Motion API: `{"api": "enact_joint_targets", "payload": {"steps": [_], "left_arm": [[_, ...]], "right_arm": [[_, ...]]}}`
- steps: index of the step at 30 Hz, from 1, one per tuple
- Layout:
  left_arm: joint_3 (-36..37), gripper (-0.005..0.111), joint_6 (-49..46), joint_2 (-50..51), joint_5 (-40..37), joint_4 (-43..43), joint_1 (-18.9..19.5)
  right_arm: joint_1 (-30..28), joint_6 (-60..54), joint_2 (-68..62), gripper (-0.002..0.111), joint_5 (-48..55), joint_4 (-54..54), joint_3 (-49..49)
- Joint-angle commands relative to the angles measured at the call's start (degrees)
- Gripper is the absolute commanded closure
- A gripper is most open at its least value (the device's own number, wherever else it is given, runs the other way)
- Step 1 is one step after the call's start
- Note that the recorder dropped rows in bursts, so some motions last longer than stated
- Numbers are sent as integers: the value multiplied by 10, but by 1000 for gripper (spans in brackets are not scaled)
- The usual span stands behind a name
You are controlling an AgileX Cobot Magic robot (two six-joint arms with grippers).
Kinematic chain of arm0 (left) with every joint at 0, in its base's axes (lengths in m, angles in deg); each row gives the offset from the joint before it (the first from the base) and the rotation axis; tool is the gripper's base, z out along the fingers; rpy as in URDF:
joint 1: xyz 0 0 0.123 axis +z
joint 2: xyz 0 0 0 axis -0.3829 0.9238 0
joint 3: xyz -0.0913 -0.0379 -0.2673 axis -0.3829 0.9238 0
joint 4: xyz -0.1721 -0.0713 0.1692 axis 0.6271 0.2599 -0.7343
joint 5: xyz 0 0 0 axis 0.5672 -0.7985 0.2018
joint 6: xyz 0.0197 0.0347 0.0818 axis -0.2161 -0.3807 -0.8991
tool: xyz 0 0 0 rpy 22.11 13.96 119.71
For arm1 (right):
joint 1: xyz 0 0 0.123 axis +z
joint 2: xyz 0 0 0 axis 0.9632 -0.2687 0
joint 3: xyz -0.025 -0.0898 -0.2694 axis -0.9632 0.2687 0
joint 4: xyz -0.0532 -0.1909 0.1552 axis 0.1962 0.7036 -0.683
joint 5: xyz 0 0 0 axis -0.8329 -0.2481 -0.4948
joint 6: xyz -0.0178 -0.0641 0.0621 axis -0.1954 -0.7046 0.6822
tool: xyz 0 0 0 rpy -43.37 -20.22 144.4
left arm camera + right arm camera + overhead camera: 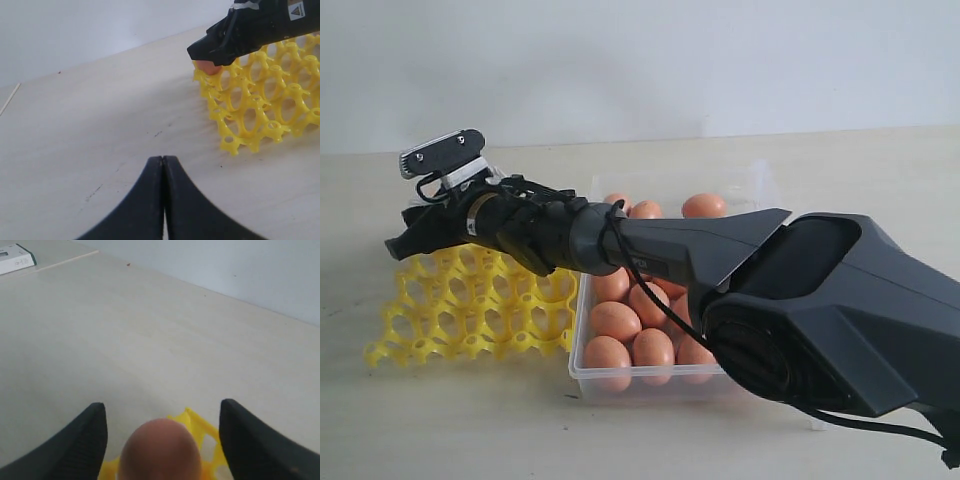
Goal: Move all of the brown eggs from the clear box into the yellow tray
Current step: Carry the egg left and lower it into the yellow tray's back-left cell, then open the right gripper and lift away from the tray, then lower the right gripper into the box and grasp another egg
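Right gripper (162,407) at far left corner of bright yellow lattice plastic egg tray (420,335), jaws spread, clear of smooth orange-brown oval egg (160,450) between them. Egg apparently seated in corner cup; view too tight to confirm. Other brown eggs (615,320) lie in large transparent plastic box (582,330) just beside tray. Left gripper (163,162) clenched, empty, over pale table (100,125).

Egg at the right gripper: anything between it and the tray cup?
Nothing visible. The egg is already at the corner cup of the tray, between the open fingers of the right gripper with a gap on each side. Whether it is fully seated cannot be told.
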Motion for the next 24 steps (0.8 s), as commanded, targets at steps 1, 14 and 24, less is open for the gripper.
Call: {"api": "enact_joint_targets", "payload": {"steps": [1, 14, 24], "left_arm": [[-2, 107, 3, -3, 3, 0, -1], [-2, 107, 3, -3, 3, 0, -1], [-2, 107, 3, -3, 3, 0, -1]], "right_arm": [[1, -24, 5, 43, 33, 4, -5], [-32, -55, 215, 43, 451, -12, -5], [-94, -67, 270, 44, 748, -32, 24]]}}
